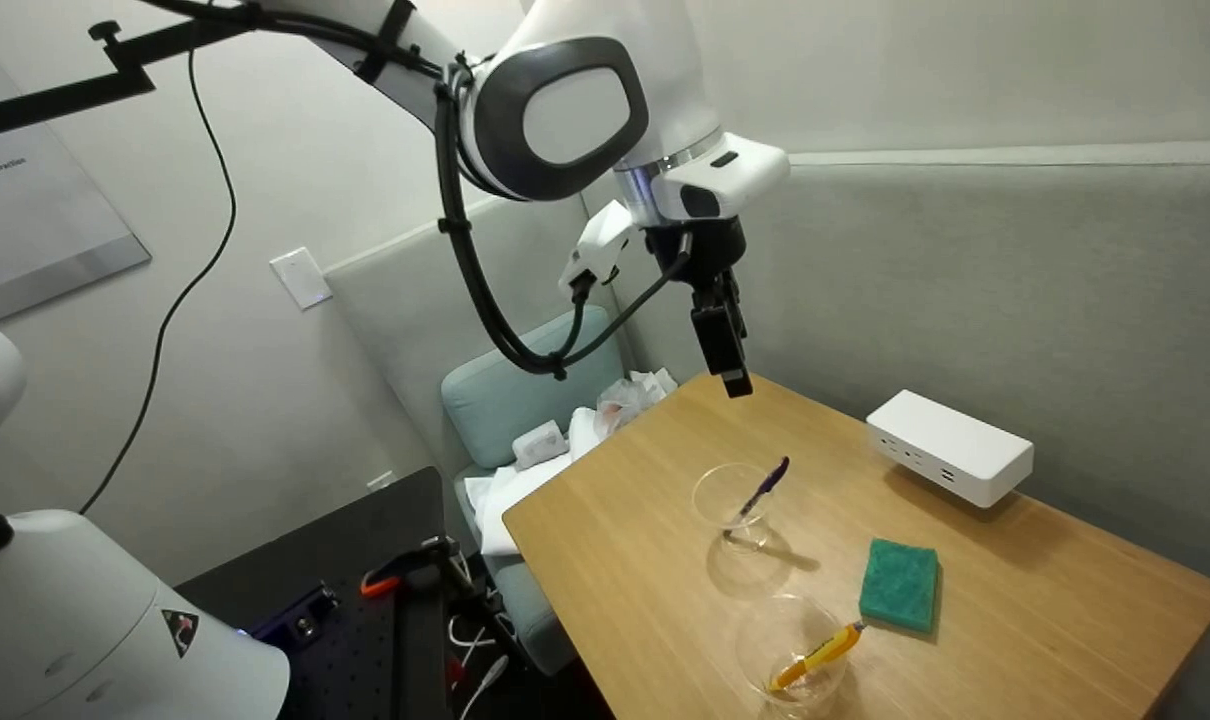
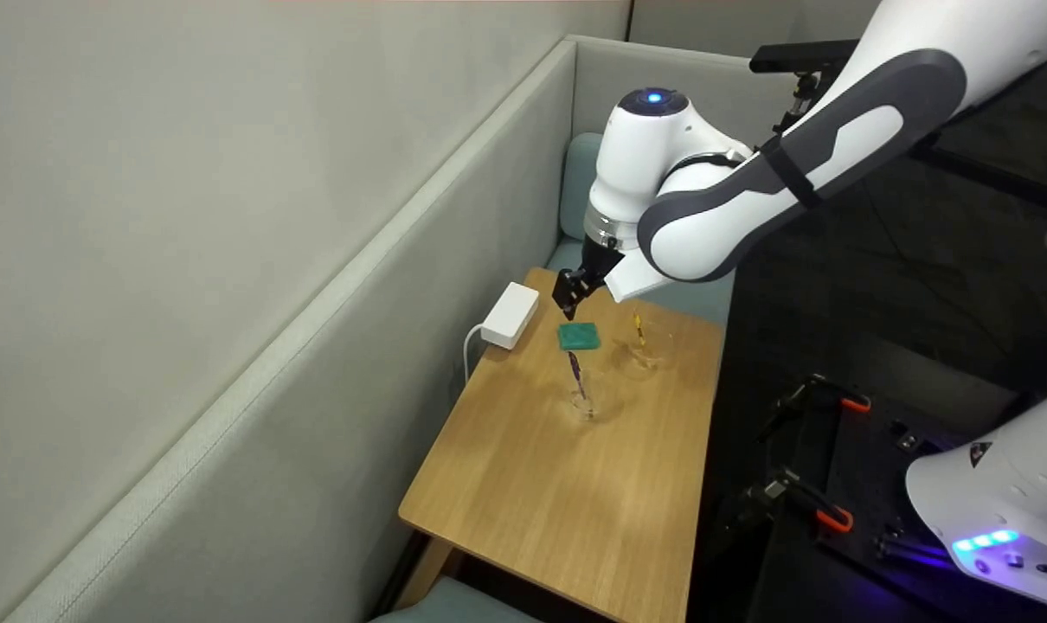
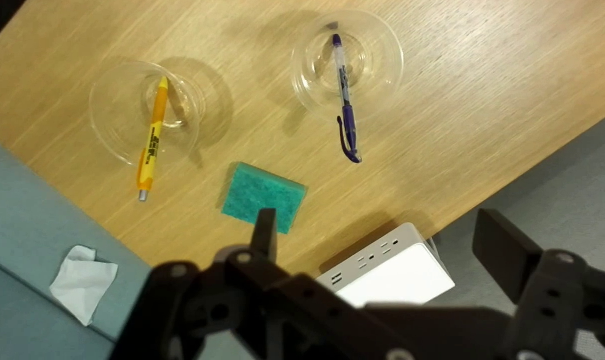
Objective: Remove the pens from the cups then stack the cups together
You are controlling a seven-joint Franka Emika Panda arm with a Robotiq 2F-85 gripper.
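Two small see-through cups [image 3: 370, 70] [image 3: 127, 110] stand upright on the wooden surface [image 3: 482, 100], apart from each other, and we see their round rims and narrower bases. In the cup at the right of the wrist view leans a purple pen [image 3: 345, 90], with a smooth transparent barrel and a curved clip; its upper end passes beyond the rim. In the cup at the left leans a yellow pen [image 3: 153, 137], with dark print on its side, an orange clip and a silver end, which also reaches past the rim. Near both cups lies a flat, square green pad [image 3: 262, 195], whose face looks rough and fibrous. Further on we notice a white box [image 3: 397, 280], smooth, with sockets along its side. The surface shows a pale, fine grain, and beside it runs a grey padded panel [image 1: 1005, 290]. The claw [image 3: 377, 235] has its two dark jaws spread wide, with only air between them; in both exterior views it hangs above the surface, well apart from the cups.
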